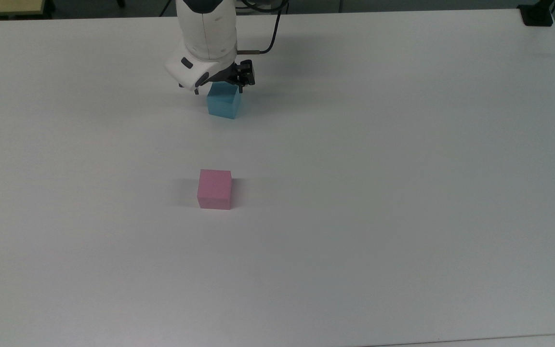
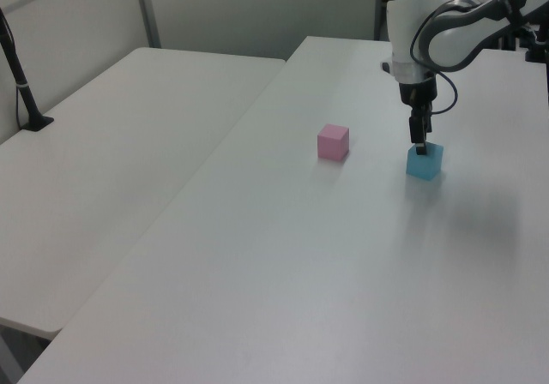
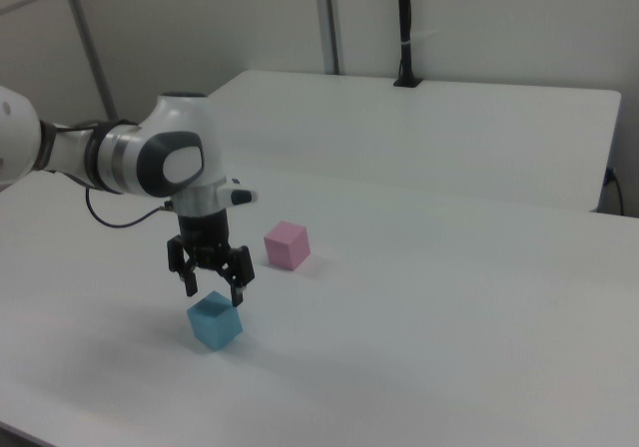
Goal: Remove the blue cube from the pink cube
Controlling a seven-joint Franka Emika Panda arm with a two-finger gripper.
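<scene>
The white arm reaches in from the right view's left, its wrist pointing straight down. The black gripper hangs low with its fingers spread apart, holding nothing.

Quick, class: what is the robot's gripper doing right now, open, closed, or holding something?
Gripper: open, holding nothing, just above the blue cube, which sits on the table.
</scene>
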